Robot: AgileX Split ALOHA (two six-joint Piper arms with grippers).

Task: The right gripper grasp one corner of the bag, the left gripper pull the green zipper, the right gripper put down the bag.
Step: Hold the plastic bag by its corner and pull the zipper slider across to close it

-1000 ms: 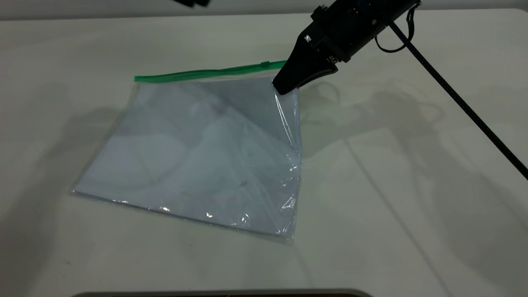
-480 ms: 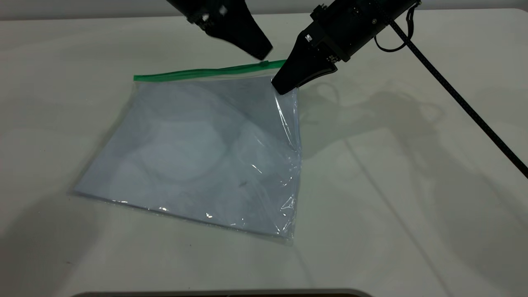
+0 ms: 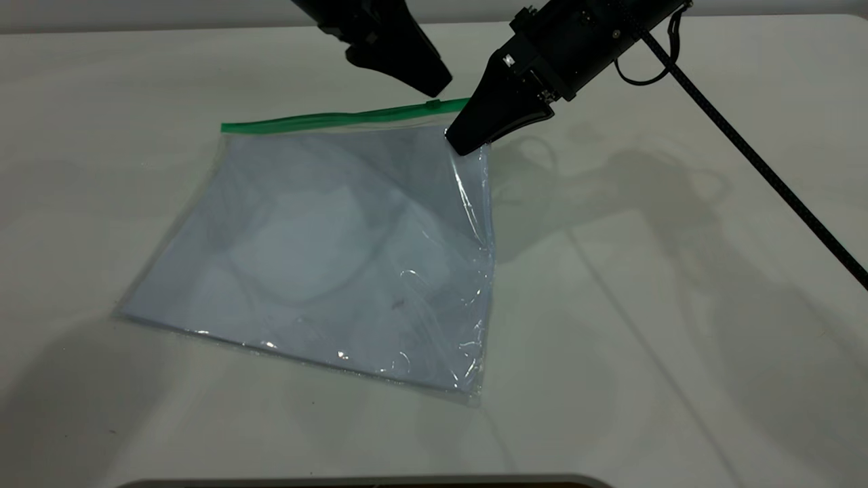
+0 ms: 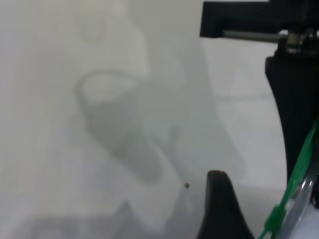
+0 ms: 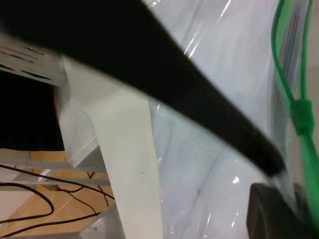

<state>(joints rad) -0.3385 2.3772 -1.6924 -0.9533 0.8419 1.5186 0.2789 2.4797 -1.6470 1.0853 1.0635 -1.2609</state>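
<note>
White counter (image 3: 678, 379): the bag (image 3: 325, 257) lies centre, limp and slick. Right gripper (image 3: 464, 141) fingers pinch its 1 o'clock corner; left gripper (image 3: 434, 85), grip unclear, hovers above the green zipper (image 3: 339, 120) slider, the natural hold.

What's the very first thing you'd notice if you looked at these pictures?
Probably the big clear bag of white paper lying mid-table, with its bright green zipper along the far edge. Next, two black claws at that edge: the right gripper pinches the bag's far right corner, and the left gripper hovers just above the zipper's little slider.
</note>
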